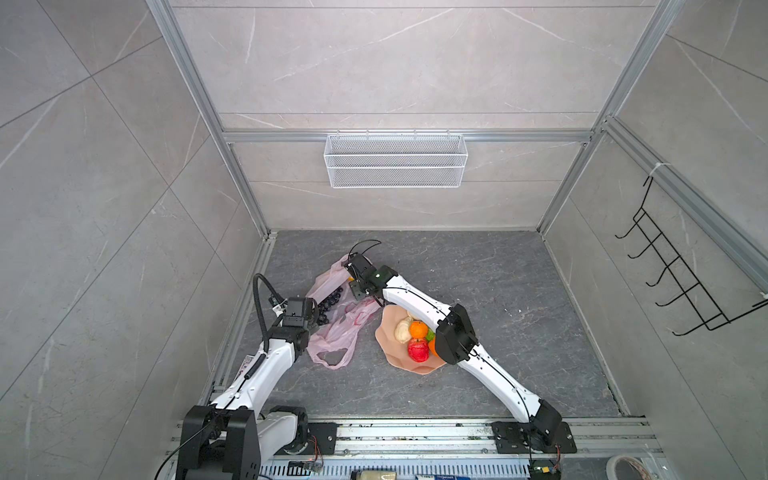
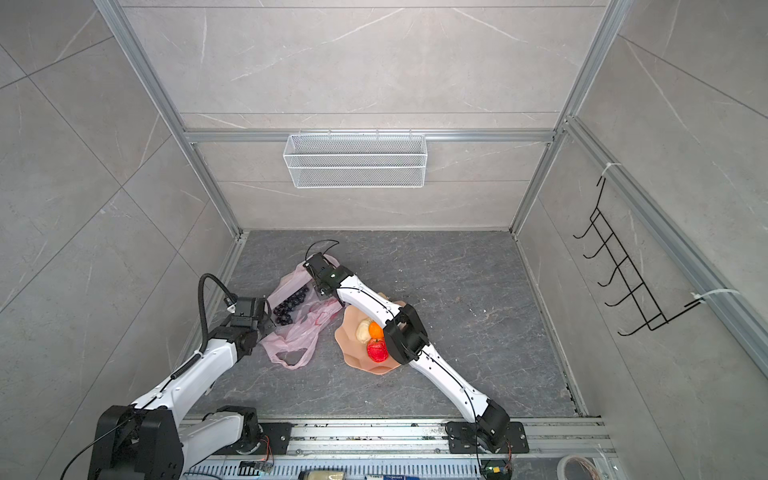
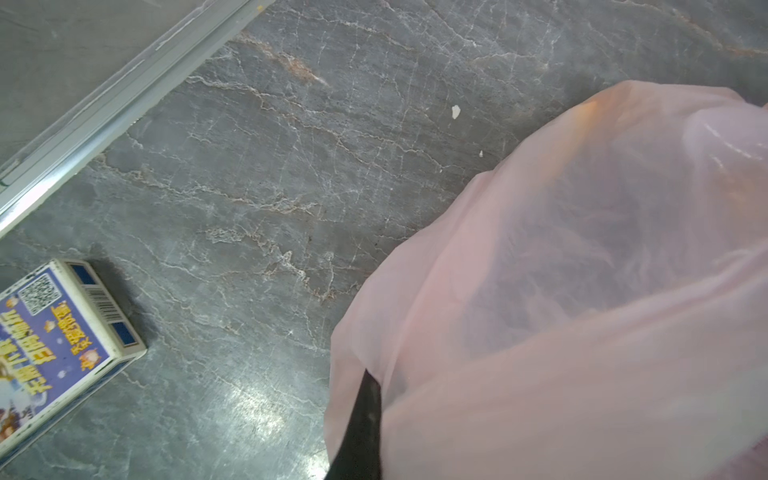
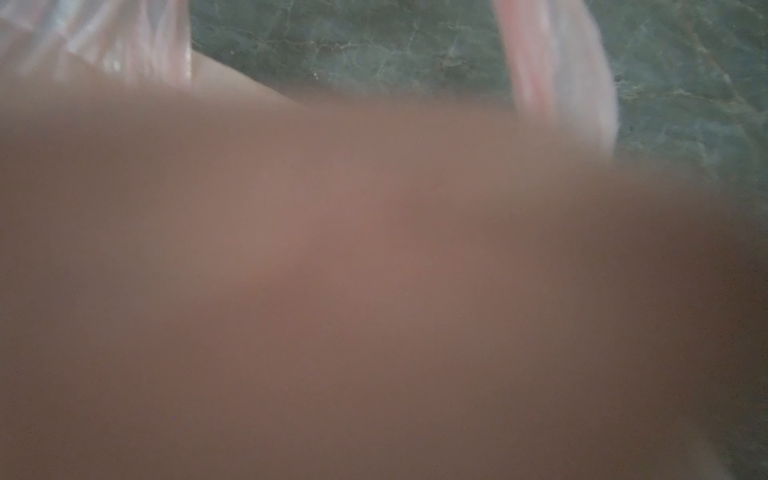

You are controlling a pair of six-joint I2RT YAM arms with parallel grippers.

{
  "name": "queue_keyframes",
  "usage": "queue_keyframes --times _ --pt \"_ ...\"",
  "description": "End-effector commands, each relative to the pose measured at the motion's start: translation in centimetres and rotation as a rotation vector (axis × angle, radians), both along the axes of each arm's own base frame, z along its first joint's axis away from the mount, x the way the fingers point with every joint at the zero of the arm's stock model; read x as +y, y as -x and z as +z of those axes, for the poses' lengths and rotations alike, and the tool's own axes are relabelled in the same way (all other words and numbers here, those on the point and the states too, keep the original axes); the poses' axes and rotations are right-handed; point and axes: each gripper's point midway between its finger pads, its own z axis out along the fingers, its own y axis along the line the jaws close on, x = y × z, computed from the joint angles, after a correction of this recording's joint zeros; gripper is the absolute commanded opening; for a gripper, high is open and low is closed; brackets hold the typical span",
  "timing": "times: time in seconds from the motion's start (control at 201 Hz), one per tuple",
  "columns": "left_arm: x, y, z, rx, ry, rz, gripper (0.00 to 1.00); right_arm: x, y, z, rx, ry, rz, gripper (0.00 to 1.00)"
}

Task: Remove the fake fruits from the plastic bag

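Top views: pink bag (image 1: 337,332) lies crumpled on the grey table (image 1: 498,299), left of centre, handles toward the robot base. Grapes (image 1: 330,305) sit at the bag's left edge; in the film or on it, can't tell. Left gripper (image 1: 314,314) is just beside them, clenched on the bag. Right gripper (image 1: 355,289) reaches across into the bag's far end; jaw state can't be told. Plate (image 1: 392,359) is just right of the bag and holds the apple (image 1: 417,350), orange (image 1: 418,329) and a cream lump (image 1: 402,330), partly under the right arm. Left wrist: a black finger (image 3: 361,424) with bag film pinched at it. Apart on the table is a blue-purple box (image 3: 62,332) with a QR code, barcode and yellow Chinese lettering, too blurred to read. Right wrist: mostly a brown blur against the lens, with a bag handle and table beyond.
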Motion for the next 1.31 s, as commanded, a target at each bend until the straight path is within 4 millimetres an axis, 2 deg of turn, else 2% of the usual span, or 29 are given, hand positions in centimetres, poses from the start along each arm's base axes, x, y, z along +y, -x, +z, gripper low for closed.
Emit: queue_keyframes --times 0.0,0.085,0.209,0.234,0.254,0.468,0.543,0.578,0.583,0.603,0.697,0.842,0.956,0.971,1.086,1.1,1.125,1.31 --pt "0.0 -0.5 0.0 -0.002 0.000 0.001 0.00 0.9 1.6 -0.7 0.074 -0.023 0.067 0.56" --pt "-0.9 -1.3 -0.6 0.018 0.028 -0.040 0.00 1.5 2.9 -0.3 0.101 -0.029 0.104 0.48" --pt "-1.8 -2.0 -1.7 0.070 0.056 -0.079 0.00 3.1 4.9 1.0 0.097 -0.049 0.182 0.41" --pt "-1.9 -2.1 -1.8 0.074 0.058 -0.082 0.00 3.5 5.1 1.6 0.088 -0.063 0.197 0.40" --pt "-1.9 -2.1 -1.9 0.078 0.060 -0.083 0.00 3.5 5.7 1.2 0.098 -0.055 0.208 0.40" --pt "-1.4 -1.7 -1.5 0.073 0.036 -0.061 0.00 4.6 7.6 3.1 0.065 -0.076 0.260 0.37" --pt "-0.9 -1.4 -1.0 0.061 0.021 -0.041 0.00 3.9 7.0 3.6 0.034 -0.070 0.206 0.37" --pt "-0.7 -1.1 -0.8 0.053 0.013 -0.029 0.00 3.4 6.7 3.0 0.027 -0.053 0.182 0.39" --pt "-0.6 -1.1 -0.7 0.051 0.012 -0.027 0.00 3.4 6.6 3.9 0.014 -0.063 0.180 0.39" --pt "-0.4 -0.9 -0.6 0.048 0.006 -0.018 0.00 3.2 6.4 4.7 -0.004 -0.069 0.170 0.39" --pt "-0.1 -0.4 -0.2 0.024 -0.001 0.003 0.00 2.6 5.7 5.7 -0.055 -0.079 0.131 0.42" --pt "-0.2 0.1 0.2 0.008 0.013 0.004 0.00 2.7 4.3 7.1 -0.126 -0.093 0.092 0.49" --pt "-0.7 1.1 0.0 0.016 0.061 0.008 0.00 3.3 3.2 7.4 -0.149 -0.087 0.090 0.54" --pt "-0.7 1.2 0.0 0.015 0.066 0.010 0.00 3.3 3.1 6.3 -0.140 -0.070 0.091 0.54" --pt "-1.1 2.2 0.5 -0.003 0.102 0.005 0.00 3.9 2.2 5.1 -0.145 -0.047 0.094 0.60" --pt "-1.1 2.2 0.6 -0.005 0.105 0.005 0.00 3.8 2.3 4.4 -0.136 -0.035 0.094 0.60" --pt "-1.2 2.5 0.6 -0.007 0.112 0.008 0.00 4.1 1.9 5.1 -0.152 -0.046 0.093 0.61" --pt "-1.1 3.4 0.7 -0.005 0.119 0.014 0.00 3.9 0.8 3.5 -0.134 -0.039 0.126 0.64"
